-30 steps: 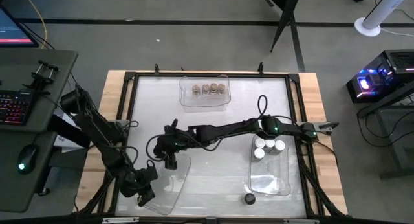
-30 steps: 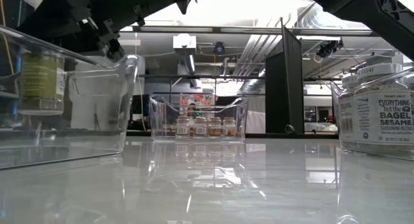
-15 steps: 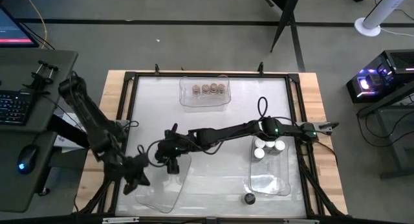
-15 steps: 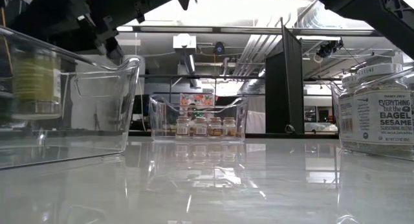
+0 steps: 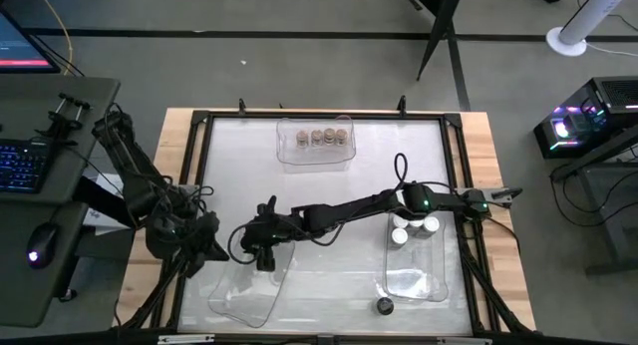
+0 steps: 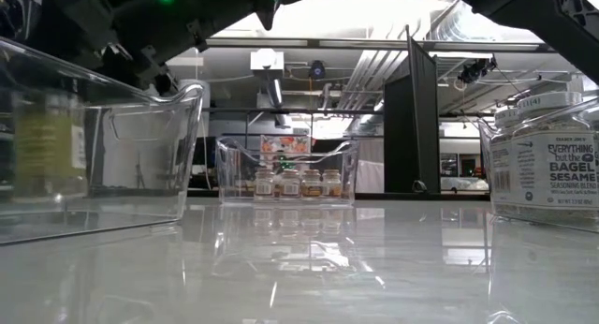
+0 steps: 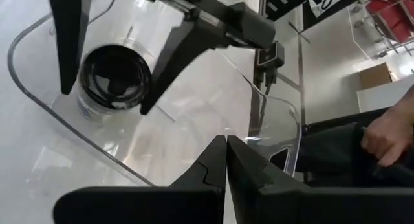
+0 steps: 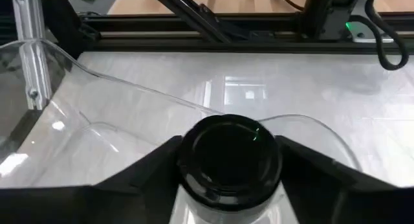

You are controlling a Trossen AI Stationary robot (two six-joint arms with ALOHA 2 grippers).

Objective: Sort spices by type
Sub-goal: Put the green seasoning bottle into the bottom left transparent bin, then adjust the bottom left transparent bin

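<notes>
A label reading "EVERYTHING but the BAGEL SESAME SEASONING BLEND" is printed on the white-lidded jar point(image 6: 546, 165) seen at the right of the low view; smaller print on it cannot be read. This jar is grouped with other white-lidded jars point(image 5: 411, 228) in a clear plastic bin point(image 5: 416, 282) at the right of the surface. Four tan-lidded jars point(image 5: 321, 138) are lined up in a second clear bin point(image 5: 316, 157) at the far middle; their labels are too small to be read. A lone black-lidded jar point(image 5: 384, 306) is left standing on the surface near the front edge, just outside the right bin.

A round black-lidded jar point(image 8: 228, 160) with a glossy lid and clear glass body is gripped by the right end effector point(image 5: 263, 249), whose two dark fingers are closed against its sides. It is held over the far end of a third clear bin point(image 5: 249, 283) with rounded corners at the near left. The same jar point(image 7: 113, 79) is seen in the left wrist view between the right arm's fingers.

The left end effector point(image 5: 204, 247) is positioned at the left edge of the surface beside that bin, its fingers pressed together and holding nothing.

The surface point(image 5: 329, 190) is a pale, glossy, reflective sheet in a dark frame on light wood. A grey floor, a desk with keyboard and mouse, and an open industrial ceiling are seen around it. A person's hand point(image 7: 388, 130) is visible beyond the surface.
</notes>
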